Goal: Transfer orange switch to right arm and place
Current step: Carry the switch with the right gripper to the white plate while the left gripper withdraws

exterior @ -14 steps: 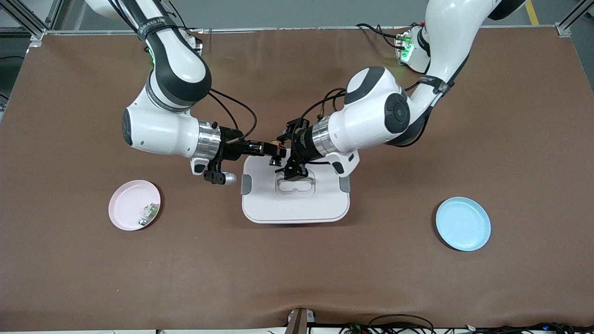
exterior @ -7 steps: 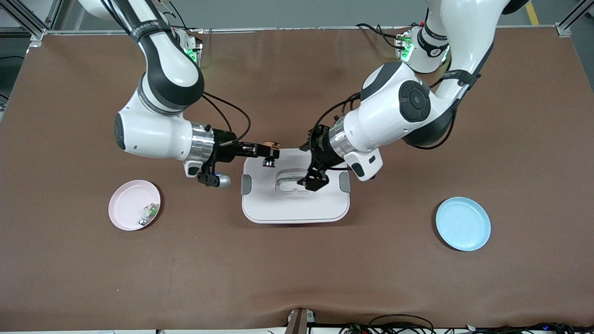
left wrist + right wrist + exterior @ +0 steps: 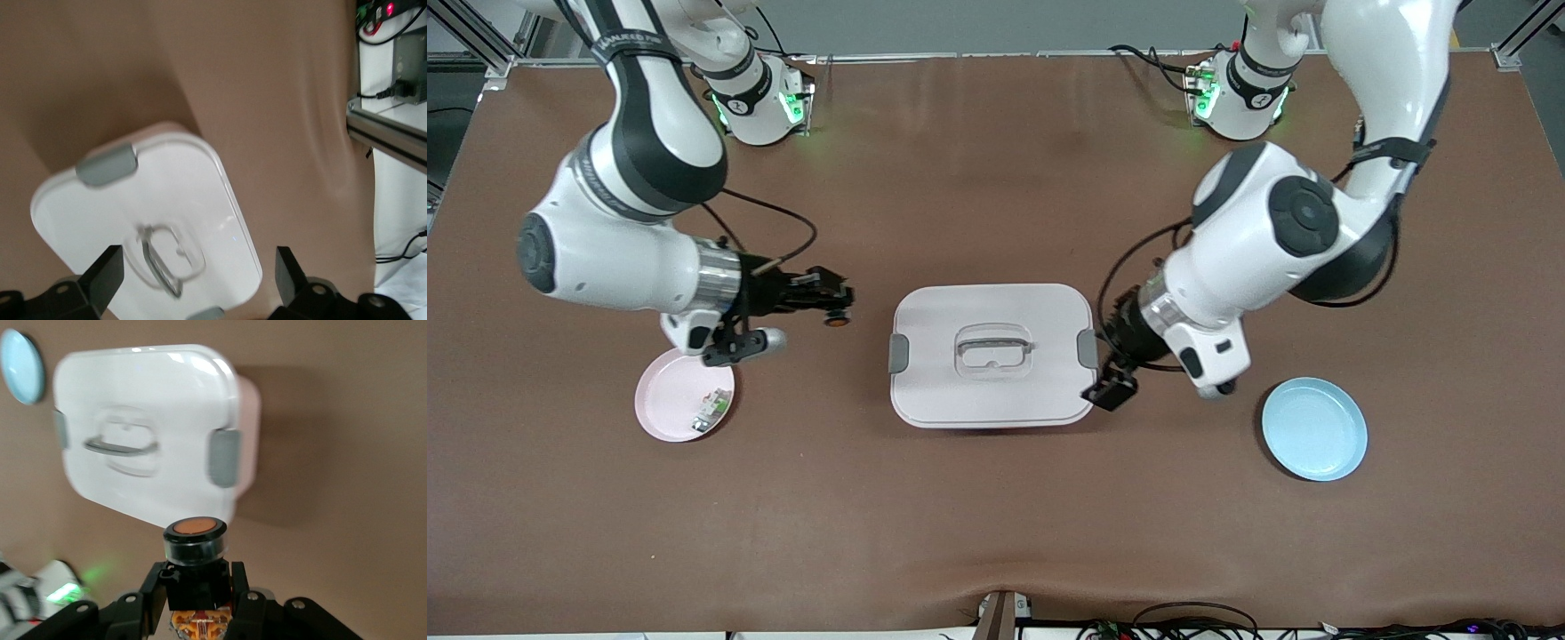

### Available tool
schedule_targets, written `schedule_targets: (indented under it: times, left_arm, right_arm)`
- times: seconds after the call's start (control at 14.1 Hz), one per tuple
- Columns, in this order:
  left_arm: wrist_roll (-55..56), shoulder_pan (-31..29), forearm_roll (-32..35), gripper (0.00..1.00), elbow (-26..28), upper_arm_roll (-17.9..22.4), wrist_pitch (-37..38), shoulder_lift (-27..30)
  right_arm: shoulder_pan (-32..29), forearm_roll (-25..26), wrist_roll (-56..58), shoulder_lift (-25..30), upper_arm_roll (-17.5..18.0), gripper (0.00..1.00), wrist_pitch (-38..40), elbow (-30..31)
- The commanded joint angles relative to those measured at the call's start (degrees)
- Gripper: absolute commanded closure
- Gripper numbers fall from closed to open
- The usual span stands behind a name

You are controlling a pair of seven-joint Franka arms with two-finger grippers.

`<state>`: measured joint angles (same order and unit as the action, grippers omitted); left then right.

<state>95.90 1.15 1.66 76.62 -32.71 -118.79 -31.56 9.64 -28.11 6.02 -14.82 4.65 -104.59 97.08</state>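
Sitting mid-table, a white lidded container (image 3: 991, 356), pink plate (image 3: 667, 404) at the right arm's end, right gripper (image 3: 834, 307) over bare mat between them, clamped on the orange switch (image 3: 196, 540), left gripper (image 3: 1110, 389) spread wide, holding nothing, beside the container.

The right gripper (image 3: 197, 587) clamps the switch (image 3: 195, 543), orange cap up. At twelve o'clock sits a white box (image 3: 150, 430); a blue plate (image 3: 22, 367) at ten.

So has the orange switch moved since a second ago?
Yes. The right gripper, shut on the orange switch, has carried it off the white lidded box toward the pink plate.
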Motion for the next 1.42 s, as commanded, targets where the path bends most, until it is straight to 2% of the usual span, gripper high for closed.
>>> schedule_targets:
  times: [0.0,0.14,0.43,0.71,0.85,0.99,1.21,1.35]
  left_arm:
    - [-8.59,-3.86,1.33,0.00,0.37,-0.34,4.44,2.63]
    - [-15.44,-7.02,1.42,0.00,0.37,-0.42,5.06,4.31]
    - [-36.10,-11.68,3.69,0.00,0.54,-0.24,12.08,6.94]
    - [-53.59,-17.40,5.64,0.00,0.72,-0.16,16.40,10.89]
    - [-56.25,-20.56,5.64,0.00,0.72,-0.25,17.01,11.95]
    - [-60.36,-21.63,5.64,0.00,0.72,-0.07,20.95,12.75]
    - [-67.67,-25.40,5.99,0.00,0.72,-0.07,22.20,15.20]
    - [-68.74,-26.72,5.99,0.00,0.72,-0.07,23.94,17.14]
  right_arm:
    - [-3.65,11.37,10.12,1.11,0.89,1.00,0.97,0.83]
    - [-5.58,17.45,17.59,0.67,0.89,1.00,0.36,0.92]
    - [-10.41,24.15,33.84,-0.38,0.89,1.00,-4.02,1.35]
    - [-16.13,24.51,51.70,-5.55,0.80,1.00,-10.62,1.36]
    - [-17.89,25.82,55.66,-7.75,0.89,1.00,-13.43,1.36]
    - [-19.38,28.89,59.18,-10.21,0.89,1.00,-16.42,1.36]
    - [-20.35,29.96,64.99,-13.47,0.89,1.00,-18.54,1.27]
    - [-20.44,31.01,65.35,-14.44,0.89,1.00,-18.98,1.27]
